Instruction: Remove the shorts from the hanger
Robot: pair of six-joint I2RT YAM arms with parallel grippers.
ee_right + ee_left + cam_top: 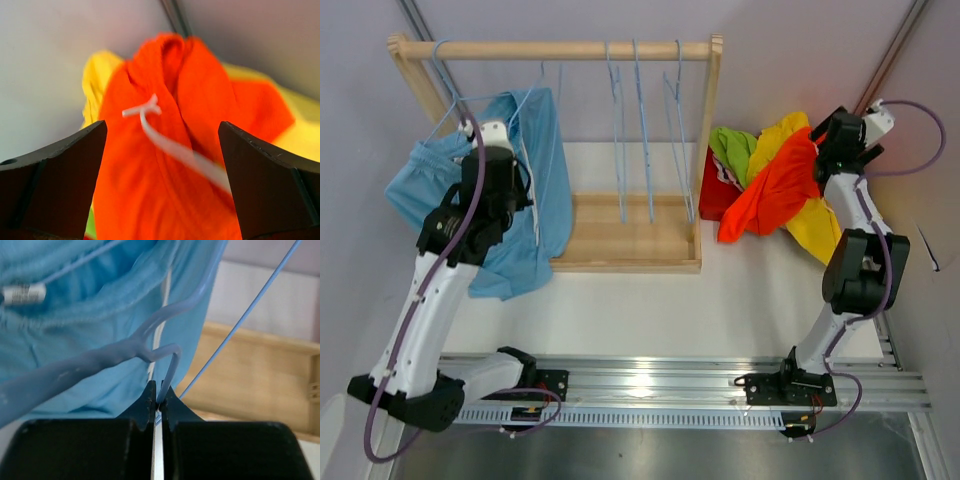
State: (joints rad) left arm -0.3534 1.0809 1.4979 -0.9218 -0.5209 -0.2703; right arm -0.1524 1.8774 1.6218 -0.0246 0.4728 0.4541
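The light blue shorts (542, 165) hang on a light blue hanger (455, 95) at the left end of the wooden rack. My left gripper (475, 128) is shut on a thin wire loop of that hanger (150, 345), and its jaws (160, 396) pinch the wire just below the shorts' waistband (75, 305). To the right of the rack the orange-red shorts (775, 190) lie on top of a pile with yellow shorts (820, 235) and lime green shorts (732, 148). My right gripper (817, 152) stands open over the orange-red shorts (150, 190), holding nothing.
Three bare blue hangers (645, 130) hang from the rack's rod (560, 49). The rack's wooden base (630, 245) lies below them. A white drawstring (170, 145) runs across the orange-red fabric. A red garment (715, 195) lies under the pile by the rack's right post.
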